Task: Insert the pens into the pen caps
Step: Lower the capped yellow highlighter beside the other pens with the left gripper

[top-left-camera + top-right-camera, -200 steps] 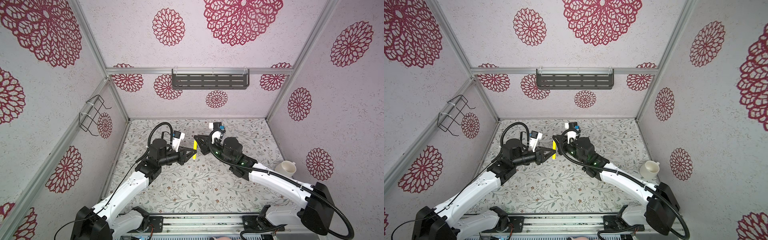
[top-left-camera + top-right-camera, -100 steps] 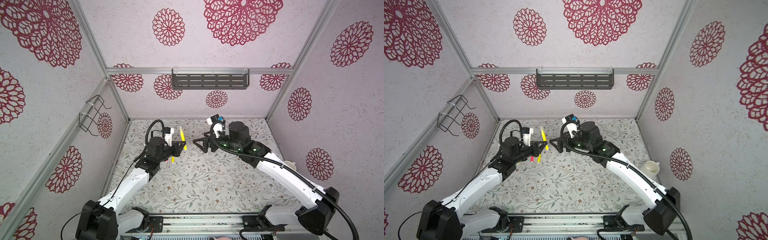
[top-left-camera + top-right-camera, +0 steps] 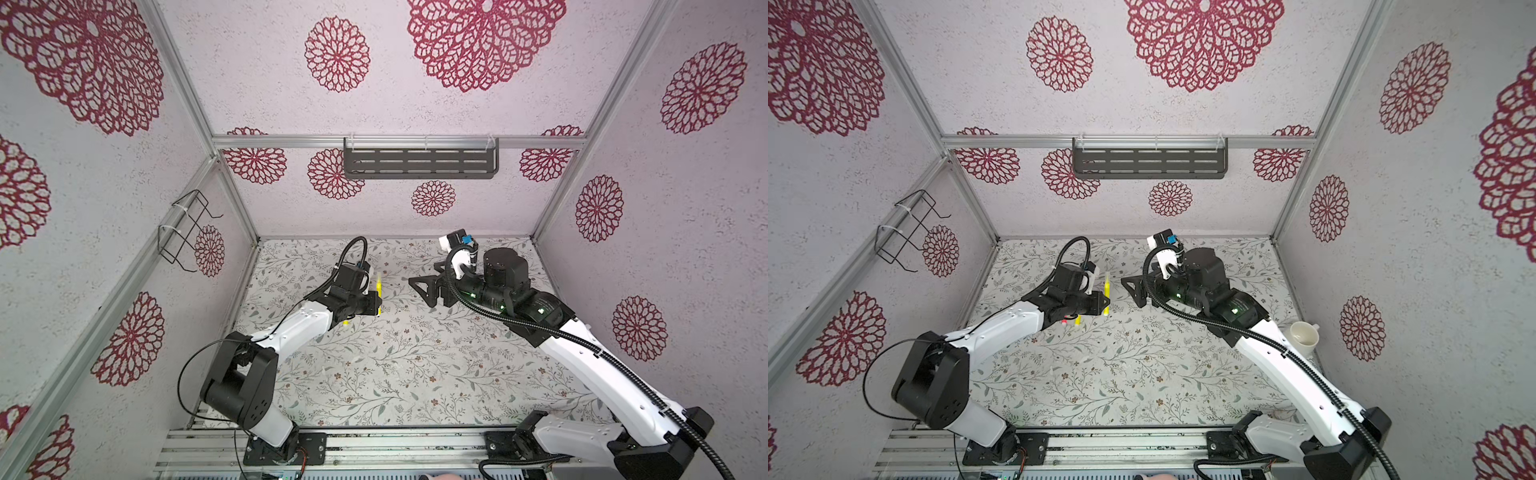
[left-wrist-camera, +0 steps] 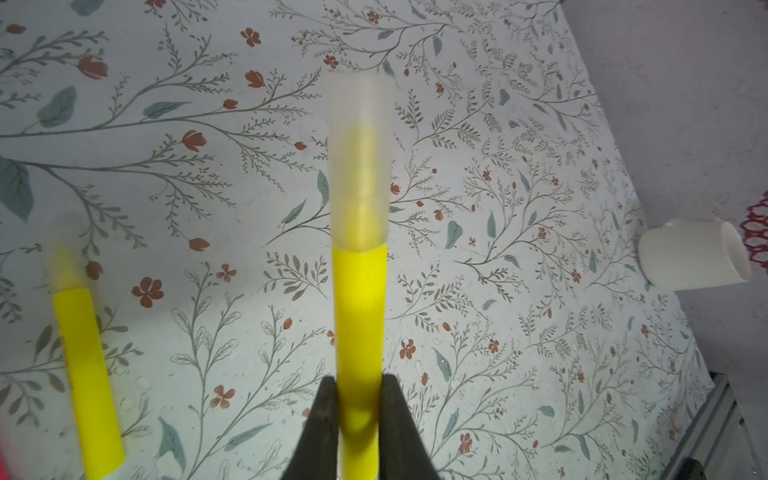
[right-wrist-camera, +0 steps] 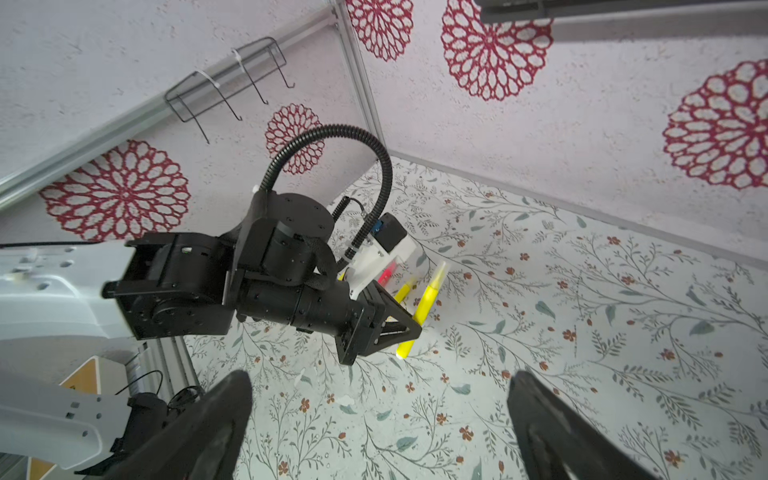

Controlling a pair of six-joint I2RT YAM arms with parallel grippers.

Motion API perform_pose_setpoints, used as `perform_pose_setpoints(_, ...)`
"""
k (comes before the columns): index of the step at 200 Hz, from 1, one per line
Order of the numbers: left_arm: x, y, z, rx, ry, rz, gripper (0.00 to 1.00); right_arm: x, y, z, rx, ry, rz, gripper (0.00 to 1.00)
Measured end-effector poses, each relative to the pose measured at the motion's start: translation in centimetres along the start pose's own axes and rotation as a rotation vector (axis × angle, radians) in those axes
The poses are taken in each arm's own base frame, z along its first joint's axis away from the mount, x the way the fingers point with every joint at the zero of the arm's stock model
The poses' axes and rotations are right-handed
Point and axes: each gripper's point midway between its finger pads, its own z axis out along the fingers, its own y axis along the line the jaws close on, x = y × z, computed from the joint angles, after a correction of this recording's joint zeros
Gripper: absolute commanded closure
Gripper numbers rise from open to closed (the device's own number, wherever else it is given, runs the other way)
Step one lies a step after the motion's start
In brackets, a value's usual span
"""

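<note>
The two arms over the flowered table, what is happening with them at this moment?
The left gripper is shut on a yellow pen, and a clear cap already sits over its tip. The right gripper stands open and empty, facing that pen with a gap between them. A second yellow pen and a red-pink pen lie on the table near the left gripper.
</note>
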Motion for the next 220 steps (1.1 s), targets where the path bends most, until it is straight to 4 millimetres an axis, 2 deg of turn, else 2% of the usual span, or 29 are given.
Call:
perform_pose_setpoints(31,2.0,2.4,2.2,-0.107,0.093,-0.026,1.0,1.1,-1.7,0.1,0.074,0.033,0.013,0.01)
perform_pose_setpoints(51,3.6,3.9,3.0,-0.168,0.148,-0.036,1.0,1.2,-2.3,0.2,0.096,0.033,0.017,0.01)
perform_pose_setpoints(78,4.9,5.4,3.7,-0.238,0.206,-0.041,1.0,2.4,-3.0,0.7,0.118,0.06,0.023,0.01)
perform_pose_setpoints(108,5.3,6.7,4.1,-0.295,0.227,-0.045,1.0,3.2,-3.6,0.9,0.131,0.079,0.029,0.01)
perform_pose_setpoints(128,5.4,7.4,4.0,-0.32,0.232,-0.049,0.98,3.3,-3.9,1.0,0.141,0.077,0.031,0.01)
perform_pose_setpoints(172,5.1,8.7,3.6,-0.366,0.224,-0.058,0.93,4.8,-5.5,1.2,0.188,0.106,0.047,0.01)
perform_pose_setpoints(220,4.8,10.0,3.2,-0.4,0.219,-0.068,0.89,5.0,-6.0,1.2,0.199,0.107,0.055,0.01)
